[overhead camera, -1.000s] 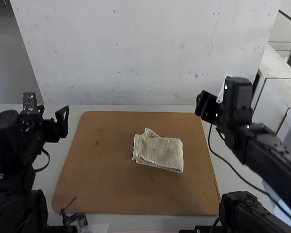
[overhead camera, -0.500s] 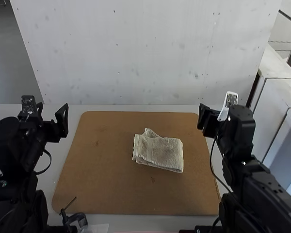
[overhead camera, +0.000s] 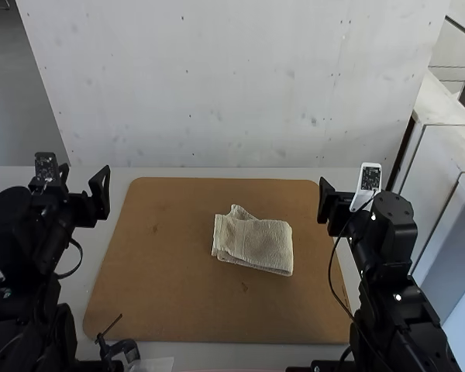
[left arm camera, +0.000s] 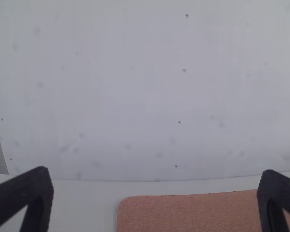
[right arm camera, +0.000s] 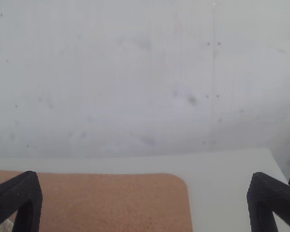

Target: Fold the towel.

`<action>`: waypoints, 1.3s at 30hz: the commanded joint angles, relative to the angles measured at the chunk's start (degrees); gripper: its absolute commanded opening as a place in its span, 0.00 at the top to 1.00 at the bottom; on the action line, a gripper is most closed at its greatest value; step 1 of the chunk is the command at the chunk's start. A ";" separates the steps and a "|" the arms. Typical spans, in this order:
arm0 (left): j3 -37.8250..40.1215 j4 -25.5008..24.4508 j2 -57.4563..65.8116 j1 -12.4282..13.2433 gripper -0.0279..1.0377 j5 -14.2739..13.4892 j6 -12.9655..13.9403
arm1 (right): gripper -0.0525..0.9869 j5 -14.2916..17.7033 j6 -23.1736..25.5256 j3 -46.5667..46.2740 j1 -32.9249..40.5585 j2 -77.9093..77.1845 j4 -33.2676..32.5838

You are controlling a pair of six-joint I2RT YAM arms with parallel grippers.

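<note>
1 brown board (overhead camera: 178, 302) with rounded corners, flat on my pale tabletop (overhead camera: 217, 354), small dark marks on it, 1 black clamp-like fitting (overhead camera: 124, 349) with a thin rod (overhead camera: 111, 325) at its near edge toward my left

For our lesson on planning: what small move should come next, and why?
I would probably bring the open right end effector to the towel and tuck in its protruding flap: the towel lies folded on the board, yet that flap pokes past its far edge.

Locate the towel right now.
In the high view, the folded towel lies on the brown board, right of its middle, between the two arms.
</note>
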 commanded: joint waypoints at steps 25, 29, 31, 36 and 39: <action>-1.48 0.32 0.29 -0.27 0.05 -0.67 -0.95 | 0.03 0.19 -1.07 -0.64 -0.02 0.32 0.28; -1.48 0.32 0.29 -0.27 0.05 -0.67 -0.86 | 0.02 0.19 -1.07 -0.64 -0.02 0.32 0.28; -1.48 0.32 0.29 -0.27 0.05 -0.67 -0.95 | 0.02 0.19 -1.07 -0.64 -0.02 0.32 0.28; -1.48 0.32 0.29 -0.27 0.05 -0.67 -0.86 | 0.02 0.19 -1.07 -0.64 -0.02 0.32 0.28; -1.48 0.32 0.29 -0.27 0.05 -0.67 -0.95 | 0.03 0.19 -1.07 -0.64 -0.02 0.32 0.28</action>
